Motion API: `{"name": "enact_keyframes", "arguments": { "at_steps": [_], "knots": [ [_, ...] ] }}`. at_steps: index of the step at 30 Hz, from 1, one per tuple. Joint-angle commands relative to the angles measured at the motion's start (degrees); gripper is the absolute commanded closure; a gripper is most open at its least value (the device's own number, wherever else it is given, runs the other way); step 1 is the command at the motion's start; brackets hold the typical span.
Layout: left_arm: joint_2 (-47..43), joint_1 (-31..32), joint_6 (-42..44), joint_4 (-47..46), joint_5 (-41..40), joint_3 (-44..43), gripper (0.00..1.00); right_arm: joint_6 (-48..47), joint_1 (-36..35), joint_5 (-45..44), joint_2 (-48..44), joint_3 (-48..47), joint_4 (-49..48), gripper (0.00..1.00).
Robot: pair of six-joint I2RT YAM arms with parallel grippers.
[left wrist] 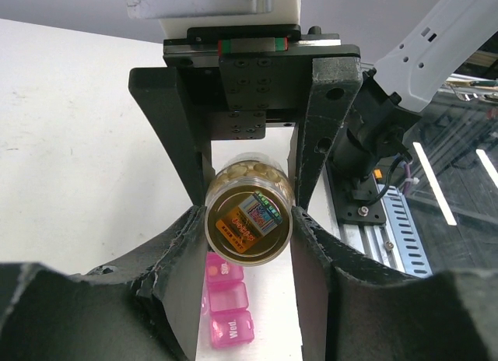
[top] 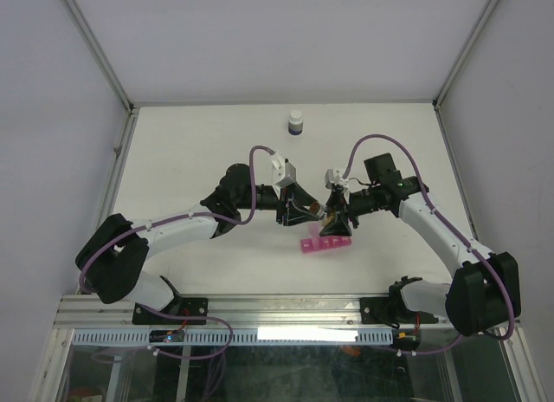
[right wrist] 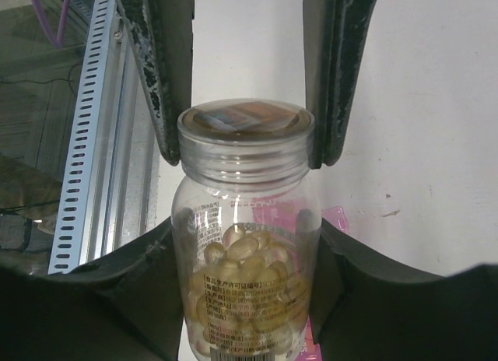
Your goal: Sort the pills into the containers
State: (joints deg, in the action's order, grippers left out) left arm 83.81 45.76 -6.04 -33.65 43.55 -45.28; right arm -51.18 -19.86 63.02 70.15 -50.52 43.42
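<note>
Inside a small clear bottle (right wrist: 245,221), the pills (right wrist: 247,260) sit as a yellow-orange heap, none yet sorted. The bottle is held off the table (top: 199,151), just above the pink organiser (left wrist: 227,308), whose lidded compartments look shut except one that stands open, another lettered "Wed." The right gripper (right wrist: 249,287) is clenched round the bottle's body. The left gripper (left wrist: 249,244) is clamped on its cap (right wrist: 245,126), which is on. On this evidence the job is at its opening step: the cap must come off and pills be portioned out, all of it left to do. A dark white-capped bottle (top: 296,122) stands well apart at the table's far side.
</note>
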Motion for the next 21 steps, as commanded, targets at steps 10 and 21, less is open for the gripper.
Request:
{"name": "enact_keyframes", "arguments": {
  "at_steps": [10,21],
  "knots": [
    [-5.73,0.55,-23.63,-3.11,-14.55,0.74,1.00,6.24,-0.10,-1.94,-0.12,-1.78,-6.79,1.00],
    [-12.29,5.29,-43.31,11.67,-33.91,-2.05,1.00,8.55,-0.01,-2.82,0.42,-1.71,-8.18,1.00]
  ]
}}
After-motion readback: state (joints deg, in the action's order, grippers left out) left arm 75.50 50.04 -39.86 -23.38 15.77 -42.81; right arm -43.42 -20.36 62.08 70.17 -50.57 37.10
